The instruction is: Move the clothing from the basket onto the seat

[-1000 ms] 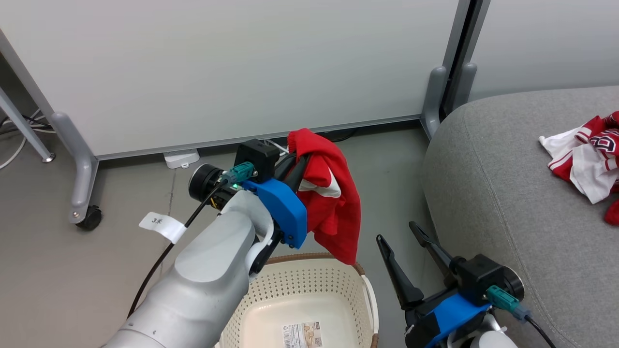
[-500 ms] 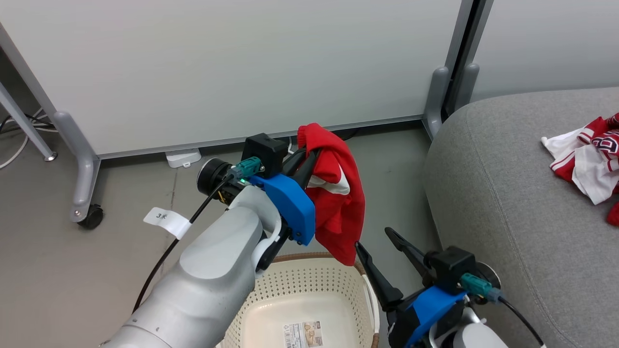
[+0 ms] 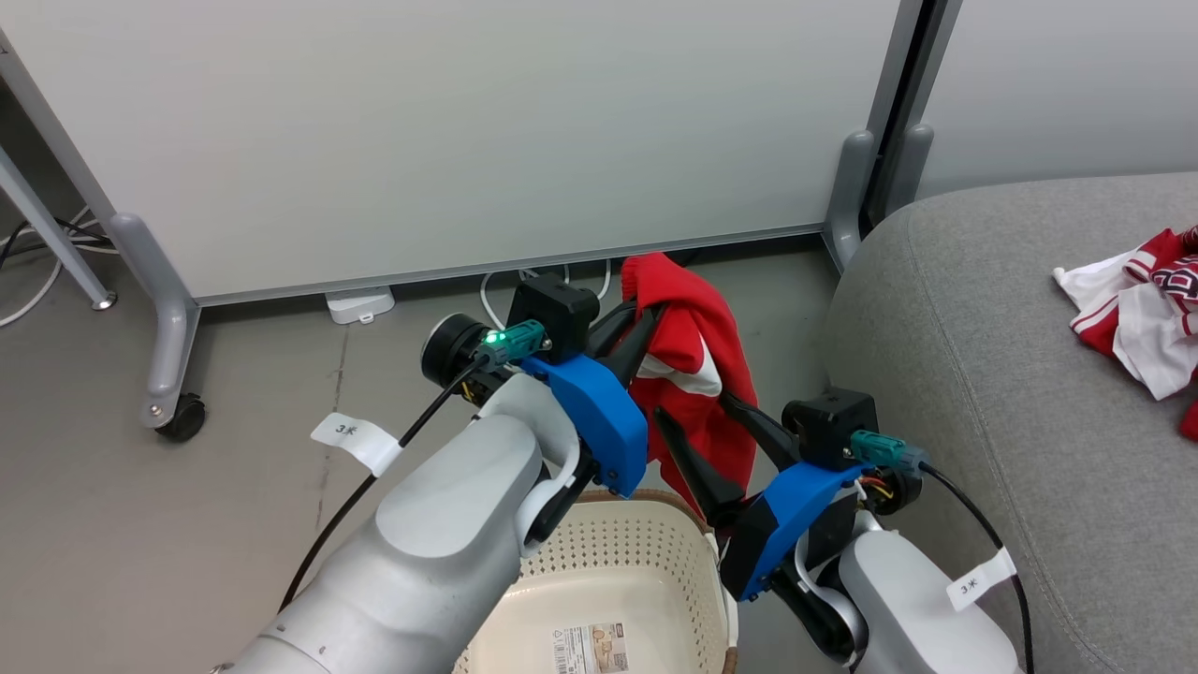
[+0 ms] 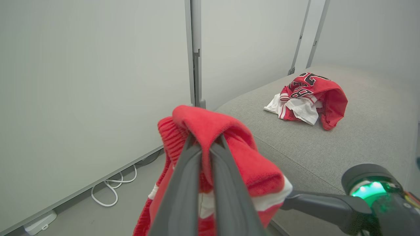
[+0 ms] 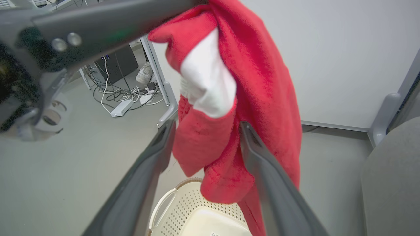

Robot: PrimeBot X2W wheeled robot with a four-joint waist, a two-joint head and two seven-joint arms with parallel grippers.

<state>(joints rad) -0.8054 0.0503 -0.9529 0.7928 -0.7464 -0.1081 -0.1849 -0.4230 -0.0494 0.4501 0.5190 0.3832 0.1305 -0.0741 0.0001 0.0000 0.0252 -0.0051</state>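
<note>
A grey floor [image 3: 187, 524] and white partition panels [image 3: 468, 131] are backing the work. I am keeping my left gripper [image 3: 644, 320] clamped on a fold of the red and white garment [image 3: 702, 374], which is hanging in the air above the basket [image 3: 608, 552]. My right gripper [image 3: 691, 404] is sitting with fingers spread wide, one on each side of the hanging cloth; I cannot tell whether they are touching it. The basket is showing a printed label [image 3: 585, 648] on its bottom. The numbered jersey [image 3: 1128, 314] is lying crumpled on the seat [image 3: 973, 374], well apart from both grippers.
</note>
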